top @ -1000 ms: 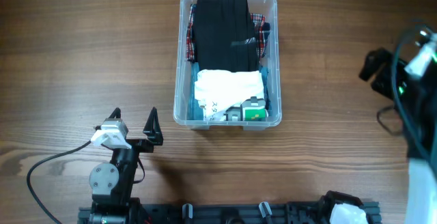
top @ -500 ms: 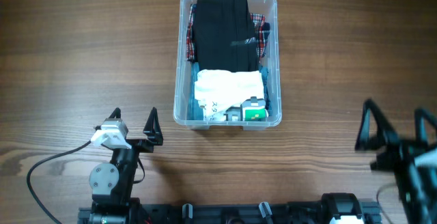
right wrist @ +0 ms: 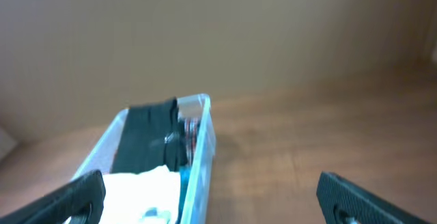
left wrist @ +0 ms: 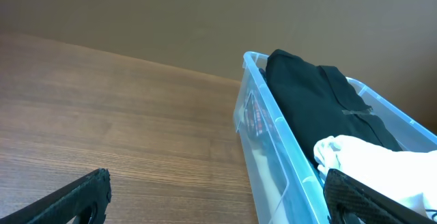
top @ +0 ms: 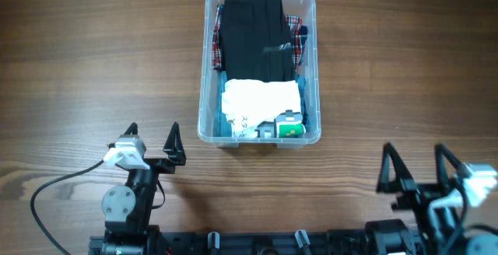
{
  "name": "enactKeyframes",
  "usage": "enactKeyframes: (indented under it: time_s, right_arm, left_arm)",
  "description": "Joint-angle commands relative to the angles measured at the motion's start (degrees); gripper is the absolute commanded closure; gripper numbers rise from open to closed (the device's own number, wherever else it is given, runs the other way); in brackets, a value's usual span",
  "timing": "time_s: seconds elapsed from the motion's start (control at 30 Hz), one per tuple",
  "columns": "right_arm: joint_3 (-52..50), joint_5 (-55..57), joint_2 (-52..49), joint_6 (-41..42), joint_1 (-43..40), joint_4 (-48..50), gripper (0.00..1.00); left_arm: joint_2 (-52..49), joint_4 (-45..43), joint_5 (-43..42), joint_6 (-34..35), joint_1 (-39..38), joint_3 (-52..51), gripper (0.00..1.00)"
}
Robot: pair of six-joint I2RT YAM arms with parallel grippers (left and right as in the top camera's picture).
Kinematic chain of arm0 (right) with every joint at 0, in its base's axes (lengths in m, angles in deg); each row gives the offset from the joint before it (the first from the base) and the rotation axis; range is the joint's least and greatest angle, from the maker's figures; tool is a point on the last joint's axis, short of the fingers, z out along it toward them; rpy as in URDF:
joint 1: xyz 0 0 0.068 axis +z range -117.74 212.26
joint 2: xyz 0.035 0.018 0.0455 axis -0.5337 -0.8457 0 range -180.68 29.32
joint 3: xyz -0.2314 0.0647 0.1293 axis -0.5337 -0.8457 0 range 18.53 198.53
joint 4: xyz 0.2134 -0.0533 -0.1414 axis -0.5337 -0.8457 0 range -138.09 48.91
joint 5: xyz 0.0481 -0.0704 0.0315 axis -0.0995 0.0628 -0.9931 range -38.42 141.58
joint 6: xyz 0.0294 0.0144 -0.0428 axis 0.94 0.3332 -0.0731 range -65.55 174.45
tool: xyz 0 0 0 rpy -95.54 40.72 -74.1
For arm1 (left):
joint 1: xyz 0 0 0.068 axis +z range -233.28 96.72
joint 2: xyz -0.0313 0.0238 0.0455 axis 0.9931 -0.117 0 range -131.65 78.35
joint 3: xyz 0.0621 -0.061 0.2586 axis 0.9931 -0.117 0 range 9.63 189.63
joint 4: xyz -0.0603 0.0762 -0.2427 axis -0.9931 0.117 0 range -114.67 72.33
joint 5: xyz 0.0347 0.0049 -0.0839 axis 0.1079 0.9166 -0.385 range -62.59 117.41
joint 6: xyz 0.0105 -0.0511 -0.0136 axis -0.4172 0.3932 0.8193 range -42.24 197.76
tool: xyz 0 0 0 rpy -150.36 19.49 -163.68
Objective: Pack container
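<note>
Clear plastic frames the scene: the container [top: 205, 76] sits on the wooden table [top: 93, 53], midway between my two arms and toward the far side. It is packed with a folded black garment [top: 250, 37] at the far end, a red plaid cloth [top: 293, 26] showing along the garment's edges, a white cloth [top: 261, 99] and a small green-and-white box [top: 290, 127] against the near wall. Dark print marks the white cloth, but I cannot read it, nor any lettering on the box. My left gripper [top: 152, 129] and right gripper [top: 414, 151] hover by the table's near edge, jaws spread wide, holding nothing, the left close beside the container, the right well apart from it.
</note>
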Motion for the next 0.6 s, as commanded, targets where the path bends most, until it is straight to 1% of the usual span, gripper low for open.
enactKeyframes:
  time_s: [0.0, 0.2, 0.37, 0.47, 0.57]
  right_arm:
    - [-11.1, 0.4, 4.3, 3.1, 0.3, 9.6, 0.00]
    - [-28.3, 0.3, 7.6, 10.3, 0.3, 32.2, 0.00]
    - [-38.1, -0.1, 7.6, 10.0, 0.3, 46.9, 0.00]
    - [-42.6, -0.7, 7.6, 8.3, 0.3, 50.5, 0.00]
    - [-44.4, -2.3, 7.6, 4.7, 0.3, 50.6, 0.00]
  left_arm:
    - [0.6, 0.2, 1.0, 0.1, 0.5, -0.4, 0.00]
    - [0.6, 0.2, 1.0, 0.1, 0.5, -0.4, 0.00]
    - [0.6, 0.2, 1.0, 0.1, 0.5, -0.4, 0.00]
    - [0.6, 0.2, 1.0, 0.1, 0.5, -0.4, 0.00]
    - [0.6, 0.2, 1.0, 0.1, 0.5, -0.4, 0.00]
